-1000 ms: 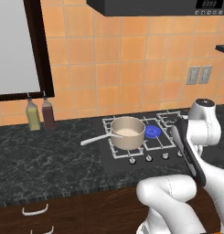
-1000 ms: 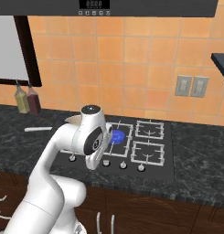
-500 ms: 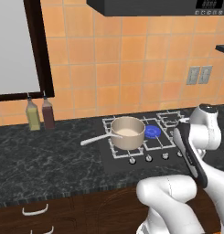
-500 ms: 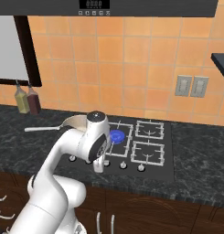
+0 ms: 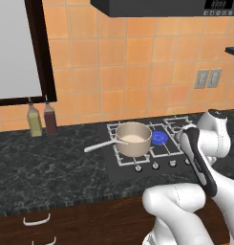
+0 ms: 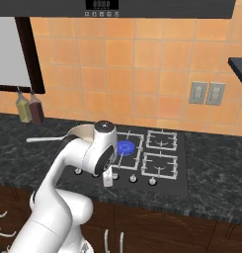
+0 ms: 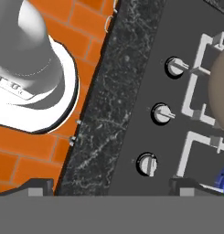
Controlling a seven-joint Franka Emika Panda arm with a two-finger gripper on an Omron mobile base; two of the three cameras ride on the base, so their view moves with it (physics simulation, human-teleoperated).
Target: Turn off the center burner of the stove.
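Note:
The stove (image 5: pixel 119 168) is a black cooktop with silver-white grates. Its center burner (image 5: pixel 160 138) glows bright blue, just right of the tan saucepan (image 5: pixel 133 138). The burner (image 6: pixel 125 147) also shows in the right base view, partly behind my wrist. My gripper (image 6: pixel 108 180) hangs over the stove's front edge, above the knob row (image 6: pixel 131 178). In the hand view the gripper (image 7: pixel 113 187) is open with nothing between its fingertips (image 7: pixel 40 186). Three silver knobs (image 7: pixel 161 113) lie ahead, and the blue burner (image 7: pixel 222 180) sits at the lower right edge.
Two bottles (image 5: pixel 42 119) stand against the tiled wall at the left of the dark stone counter (image 5: pixel 51 167). The saucepan's long handle (image 5: pixel 99 146) points left. A wall outlet (image 5: pixel 207 78) is at the right. Drawers (image 5: pixel 36 220) lie below the counter.
My wrist has crept slightly right and lower toward the stove's front knob row. The burner still glows blue and the saucepan has not moved.

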